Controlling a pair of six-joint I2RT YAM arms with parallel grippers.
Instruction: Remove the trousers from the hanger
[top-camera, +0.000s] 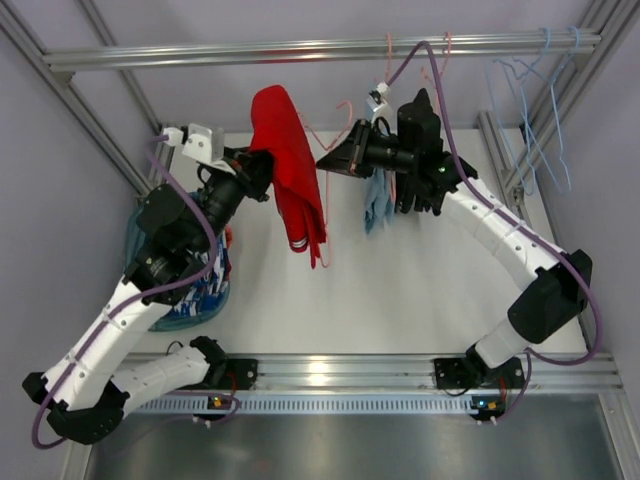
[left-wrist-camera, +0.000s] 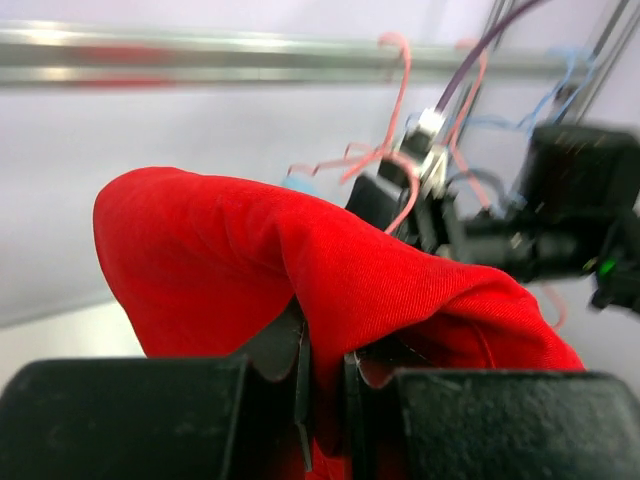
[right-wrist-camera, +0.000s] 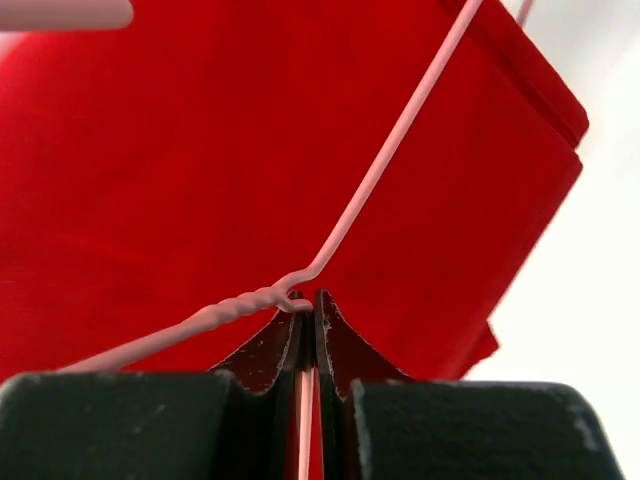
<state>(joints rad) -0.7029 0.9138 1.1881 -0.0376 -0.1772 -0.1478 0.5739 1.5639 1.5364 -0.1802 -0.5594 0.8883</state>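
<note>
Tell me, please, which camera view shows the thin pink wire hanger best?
The right wrist view: the thin pink wire hanger is sharp, its twisted neck pinched in the right claw. The top view shows only faint slivers beside the red fabric trousers; the left wrist view, blurred pink loops behind them.

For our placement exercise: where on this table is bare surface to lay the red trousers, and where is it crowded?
Bare: the table centre, from below the trousers to the near rail. Crowded: the clothes pile at left, the blue garment and hanger at the back.
</note>
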